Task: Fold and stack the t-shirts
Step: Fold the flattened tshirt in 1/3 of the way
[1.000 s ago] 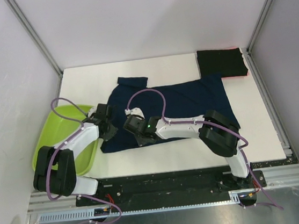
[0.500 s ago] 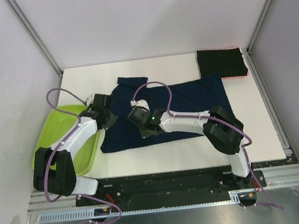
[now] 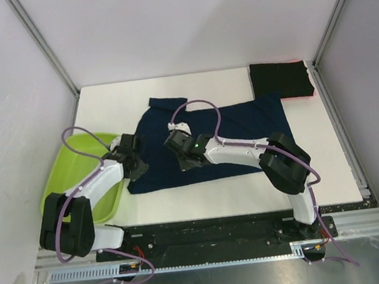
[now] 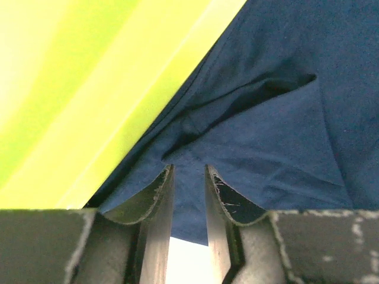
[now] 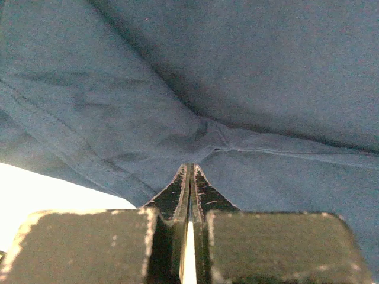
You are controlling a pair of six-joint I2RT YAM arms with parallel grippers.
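While the navy t-shirt point(image 3: 242, 125) lay spread across the middle of the white table point(image 3: 209, 196), its long axis ran left to right, with one sleeve point(image 3: 168, 104) turned out at the far left. Black t-shirt point(image 3: 280, 80): folded, at the far right corner, right beside the navy one, with a red-pink edge point(image 3: 313, 91) showing beneath it. Lime-green tub point(image 3: 70, 173): at the table's left side, its wall against the navy shirt's left edge. Left gripper point(image 4: 188, 171): low at that left edge, just beside the tub, jaws parted by a narrow gap and holding nothing; the cloth's border lay directly ahead of the fingertips, with bare table showing in the gap. Right gripper point(image 5: 189, 168): over the navy shirt left of its middle, jaws pressed shut, navy cloth lying creased beyond the tips, nothing pinched between them. Judgement: the left arm was the nearer to the free left edge, and the coming grasp turned on that border lying straight in front of its jaws, across the shirt's long axis.
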